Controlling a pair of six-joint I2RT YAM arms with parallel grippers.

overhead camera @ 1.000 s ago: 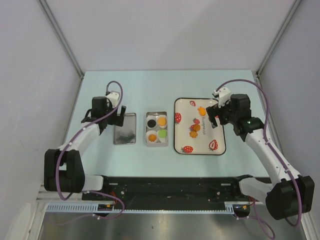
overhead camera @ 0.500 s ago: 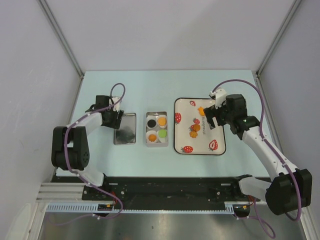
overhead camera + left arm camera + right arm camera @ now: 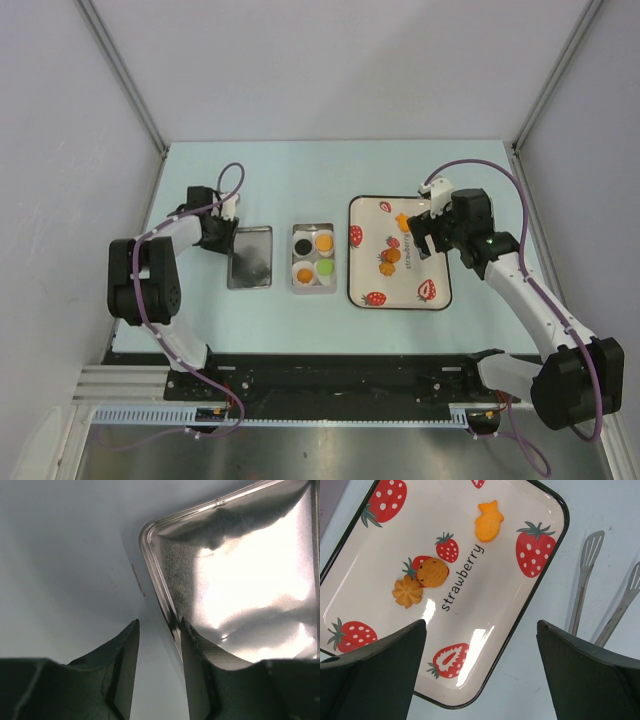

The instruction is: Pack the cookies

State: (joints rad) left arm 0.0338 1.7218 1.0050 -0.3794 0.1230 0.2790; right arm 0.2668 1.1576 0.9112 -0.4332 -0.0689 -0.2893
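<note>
Four cookies sit in white paper cups inside a small open tin [image 3: 312, 227]: black [image 3: 302, 244], orange [image 3: 323, 241], orange [image 3: 303, 275], green [image 3: 325, 268]. Left of the tin lies a shiny metal lid [image 3: 252, 262] [image 3: 240, 580]. My left gripper [image 3: 222, 235] [image 3: 159, 625] straddles the lid's left rim. One finger is inside the lid against the rim, the other on the table outside, with a gap still between them. My right gripper [image 3: 425, 238] [image 3: 481, 625] hangs wide open and empty over the right edge of the strawberry tray [image 3: 420, 265] [image 3: 500, 595].
The strawberry tray carries a fish-shaped biscuit [image 3: 488, 521] [image 3: 401, 221], a round one [image 3: 432, 573] and a flower-shaped one [image 3: 407, 591]. Metal tongs [image 3: 582, 585] lie on the table just right of the tray. Grey walls close in the table on both sides.
The left arm has folded back, bringing its gripper down onto the lid's left rim, and its jaws have narrowed a lot. The right gripper has shifted only slightly.
</note>
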